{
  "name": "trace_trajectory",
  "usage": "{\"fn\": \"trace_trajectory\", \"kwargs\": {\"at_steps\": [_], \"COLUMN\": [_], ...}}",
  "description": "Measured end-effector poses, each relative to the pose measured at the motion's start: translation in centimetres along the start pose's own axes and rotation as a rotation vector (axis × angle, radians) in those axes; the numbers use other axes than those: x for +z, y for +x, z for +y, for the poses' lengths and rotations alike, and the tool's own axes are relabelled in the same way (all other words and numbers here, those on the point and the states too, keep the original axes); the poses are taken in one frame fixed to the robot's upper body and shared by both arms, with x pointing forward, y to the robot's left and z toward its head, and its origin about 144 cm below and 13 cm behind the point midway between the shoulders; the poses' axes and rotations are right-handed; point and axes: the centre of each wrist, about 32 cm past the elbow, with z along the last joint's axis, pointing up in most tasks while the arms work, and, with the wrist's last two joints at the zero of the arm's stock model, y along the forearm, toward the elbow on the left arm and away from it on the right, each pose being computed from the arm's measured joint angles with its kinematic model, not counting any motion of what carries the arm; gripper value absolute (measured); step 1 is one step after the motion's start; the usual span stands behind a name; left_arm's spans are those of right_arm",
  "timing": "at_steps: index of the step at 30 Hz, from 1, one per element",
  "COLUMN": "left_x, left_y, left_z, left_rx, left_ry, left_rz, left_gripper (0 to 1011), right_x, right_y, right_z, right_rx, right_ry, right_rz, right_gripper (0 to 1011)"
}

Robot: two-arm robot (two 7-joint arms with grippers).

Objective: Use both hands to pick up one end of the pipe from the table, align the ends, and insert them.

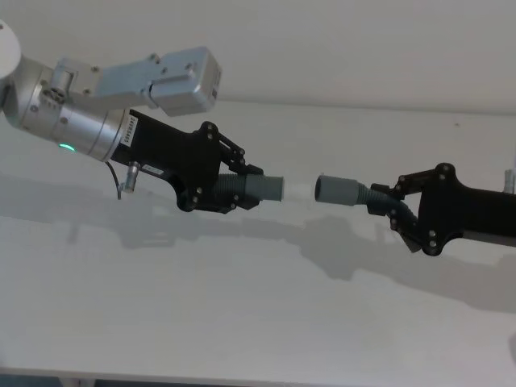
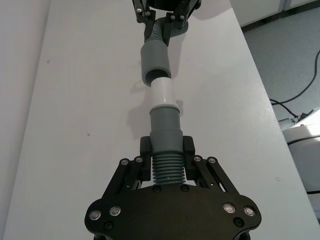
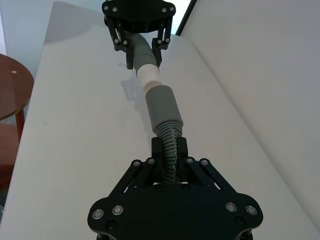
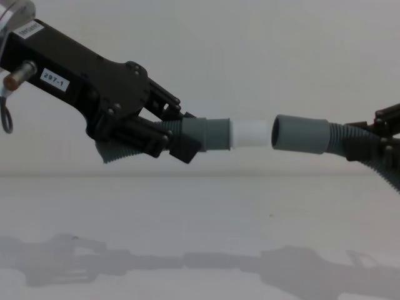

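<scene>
Your left gripper (image 4: 178,140), at the left of the chest picture, is closed tight on the pipe piece with the white tip (image 4: 250,133). Your right gripper (image 4: 369,147), at the right edge, squeezes the piece with the grey socket (image 4: 301,134). Both ends hang above the table (image 4: 200,237), facing each other, very close but not touching.

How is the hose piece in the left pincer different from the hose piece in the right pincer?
The dark-grey corrugated hose piece in the left pincer ends in a short white cylindrical spigot; the dark-grey corrugated hose piece in the right pincer ends in an open smooth grey socket cuff. The spigot is narrower than the socket. Both are held above the white table, ends facing, not yet joined.
</scene>
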Motion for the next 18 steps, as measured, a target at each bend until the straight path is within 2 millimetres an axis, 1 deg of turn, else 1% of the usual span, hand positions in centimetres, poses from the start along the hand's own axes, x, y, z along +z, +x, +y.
{"fn": "trace_trajectory", "kwargs": {"at_steps": [18], "left_x": [-0.03], "left_y": [-0.14], "left_z": [-0.14], "left_rx": [-0.004], "left_ry": [-0.002], "left_rz": [-0.002], "left_gripper": [354], "right_x": [0.17], "right_y": [-0.29], "right_z": [-0.02], "right_rx": [0.009], "right_ry": [0.003], "right_rz": [0.001], "right_gripper": [156]}}
